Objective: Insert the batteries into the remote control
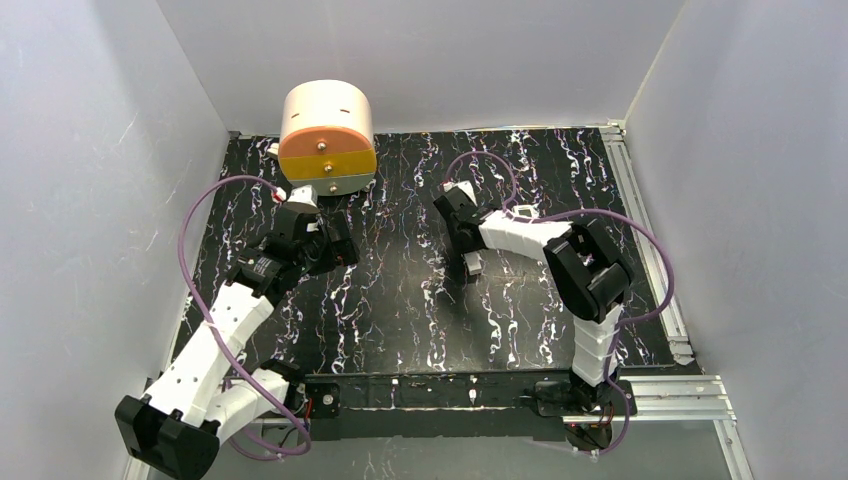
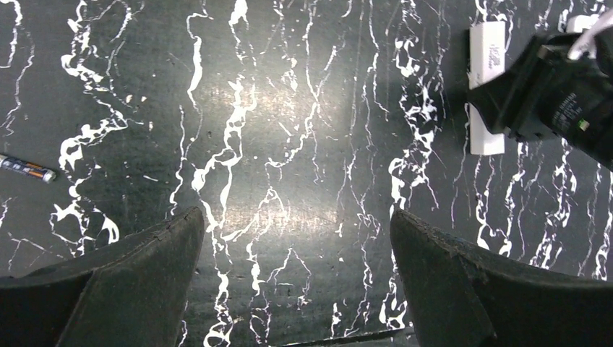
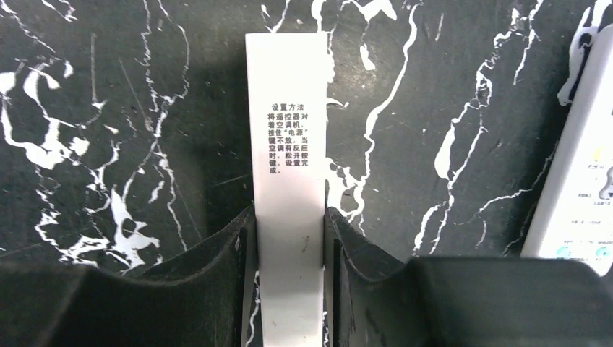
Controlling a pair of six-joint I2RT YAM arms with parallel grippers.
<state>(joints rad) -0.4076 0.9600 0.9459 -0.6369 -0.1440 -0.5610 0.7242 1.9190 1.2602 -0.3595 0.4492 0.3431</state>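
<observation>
My right gripper (image 3: 289, 217) is opening around a long narrow white bar (image 3: 286, 123) printed with small black text, its fingers at the bar's two long sides low over the table. The white remote control (image 3: 578, 166), with little buttons on its face, lies just to the right of it at the frame edge. One copper-orange battery (image 2: 25, 168) lies on the table far to the left of my left gripper (image 2: 295, 224), which is open and empty above bare marble. The other battery is out of view. The bar (image 2: 486, 94) also shows in the left wrist view, partly behind the right gripper (image 2: 556, 101).
A rounded cream cabinet with orange, yellow and green drawers (image 1: 326, 140) stands at the back left of the black marbled table (image 1: 400, 300). Metal rails (image 1: 640, 200) run along the right edge. White walls close in on the left, back and right sides.
</observation>
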